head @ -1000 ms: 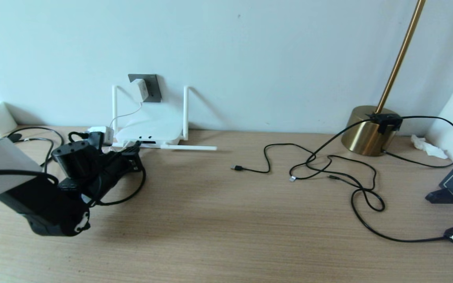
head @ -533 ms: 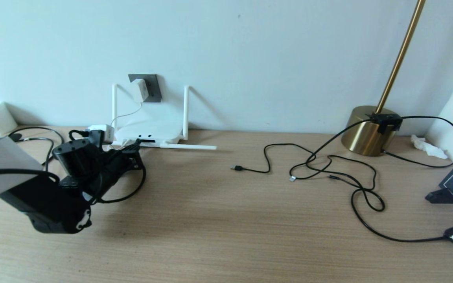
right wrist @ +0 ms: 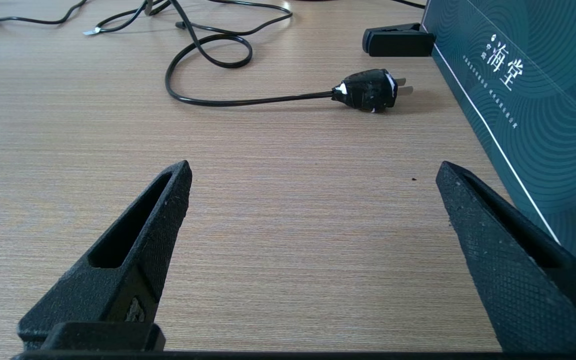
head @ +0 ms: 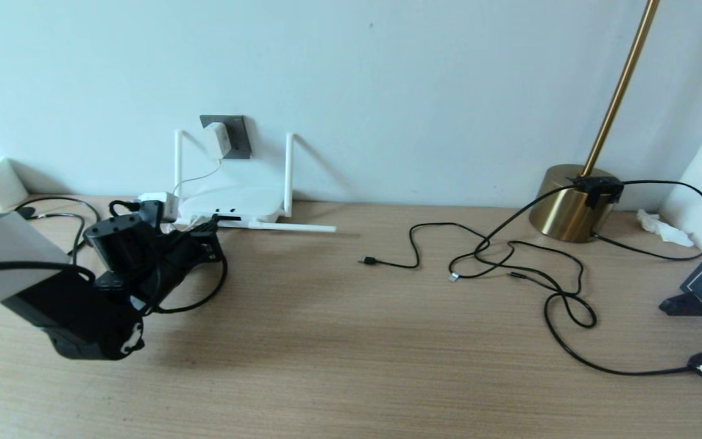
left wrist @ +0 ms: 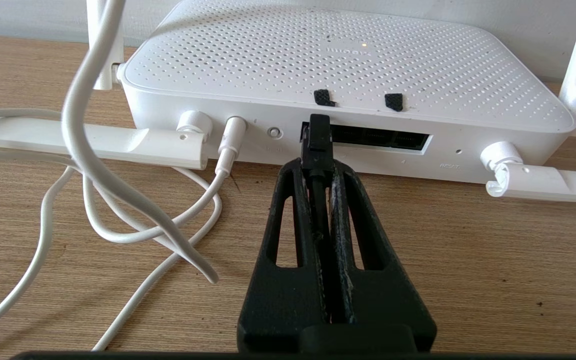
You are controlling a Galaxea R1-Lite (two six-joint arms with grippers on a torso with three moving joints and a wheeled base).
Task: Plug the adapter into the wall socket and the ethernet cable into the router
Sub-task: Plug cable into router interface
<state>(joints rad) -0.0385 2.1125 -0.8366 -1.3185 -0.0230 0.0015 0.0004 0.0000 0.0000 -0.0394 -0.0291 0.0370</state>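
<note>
Wooden desk, left gripper nearer router, ethernet cable at port

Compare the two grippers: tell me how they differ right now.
The left gripper is shut on the ethernet cable at the router; the right gripper stands wide open, holding nothing. The left is at work by the wall; the right hangs idle over bare table. Both have black fingers.

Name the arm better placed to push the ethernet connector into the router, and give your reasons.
Left. The left gripper is shut on the ethernet cable, its connector at the router's ports. The right gripper hangs open by the black plug.
</note>
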